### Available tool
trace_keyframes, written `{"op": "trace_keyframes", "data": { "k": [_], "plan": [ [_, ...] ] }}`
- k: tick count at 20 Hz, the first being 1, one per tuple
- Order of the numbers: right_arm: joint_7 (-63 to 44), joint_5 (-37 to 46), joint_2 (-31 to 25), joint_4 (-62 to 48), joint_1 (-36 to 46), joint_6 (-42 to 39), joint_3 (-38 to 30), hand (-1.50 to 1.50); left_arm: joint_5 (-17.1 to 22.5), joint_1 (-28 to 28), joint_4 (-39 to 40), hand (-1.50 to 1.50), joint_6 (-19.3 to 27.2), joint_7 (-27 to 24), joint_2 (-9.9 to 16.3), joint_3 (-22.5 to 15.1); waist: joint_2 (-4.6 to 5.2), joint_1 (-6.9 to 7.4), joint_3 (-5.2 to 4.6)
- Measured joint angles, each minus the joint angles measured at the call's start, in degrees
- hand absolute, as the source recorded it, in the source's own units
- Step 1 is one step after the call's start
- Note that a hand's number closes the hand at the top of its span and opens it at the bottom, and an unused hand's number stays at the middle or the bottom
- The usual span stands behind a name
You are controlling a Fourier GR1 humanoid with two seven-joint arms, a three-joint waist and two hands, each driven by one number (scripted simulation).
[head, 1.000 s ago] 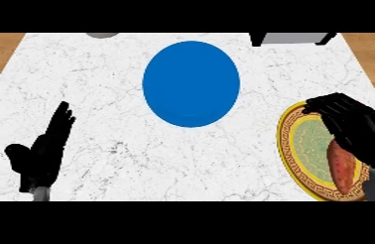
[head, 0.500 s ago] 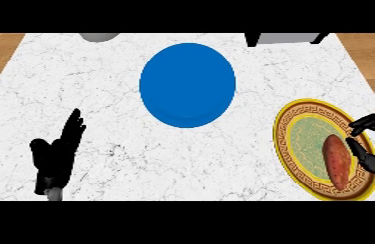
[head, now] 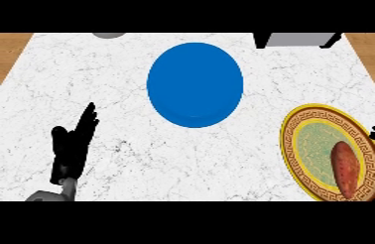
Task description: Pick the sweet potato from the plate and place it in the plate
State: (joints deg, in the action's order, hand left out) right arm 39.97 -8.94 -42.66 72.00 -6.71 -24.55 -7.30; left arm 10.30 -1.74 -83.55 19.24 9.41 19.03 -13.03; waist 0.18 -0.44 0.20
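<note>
Lying untouched on the gold-rimmed plate (head: pixel 293 139), the sweet potato (head: pixel 345 167) sits toward that plate's right side, lengthwise and reddish-brown, at the counter's (head: pixel 110 79) right edge near the front corner. No hand is on it. Toward the middle of the counter, nearer the back edge, rests the blue plate (head: pixel 195 84), well apart from the gold-rimmed one and bare. Near the counter's left front corner the left hand (head: pixel 72 146) stands open, fingers straight and pointing toward the back edge, holding nothing. A grey object (head: pixel 296 39) shows at the back edge on the right, a small grey shape (head: pixel 108 35) at the back left.
</note>
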Motion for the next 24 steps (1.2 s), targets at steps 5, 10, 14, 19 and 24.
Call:
{"op": "trace_keyframes", "data": {
  "k": [5,10,14,19,24],
  "plan": [
    [2.2,9.7,-5.7,-1.1,1.2,3.8,0.9,-1.5,-1.0,-1.4,0.3,0.0,0.5,1.4,-0.9,-0.4,-0.09,0.43,-0.11],
    [-0.6,15.9,-10.8,0.3,2.9,1.9,3.3,-1.5,-1.4,-1.0,1.0,0.0,-0.2,0.3,-1.4,0.0,-0.14,0.69,-0.22],
    [-4.1,20.3,-13.1,0.8,4.9,-1.3,6.9,-1.5,-1.8,-1.4,1.4,0.0,-0.6,0.8,-1.6,0.3,-0.09,0.94,-0.23],
    [-6.5,25.5,-12.5,0.5,6.8,-3.8,9.7,-1.5,-3.1,-1.8,1.6,0.0,-0.5,1.3,-3.0,0.7,-0.13,0.74,-0.2],
    [-8.4,30.3,-9.3,-1.2,9.1,-5.1,11.0,-1.5,-3.9,-1.2,0.7,0.0,-1.9,1.7,-3.3,2.0,-0.17,0.7,-0.21]
  ]
}}
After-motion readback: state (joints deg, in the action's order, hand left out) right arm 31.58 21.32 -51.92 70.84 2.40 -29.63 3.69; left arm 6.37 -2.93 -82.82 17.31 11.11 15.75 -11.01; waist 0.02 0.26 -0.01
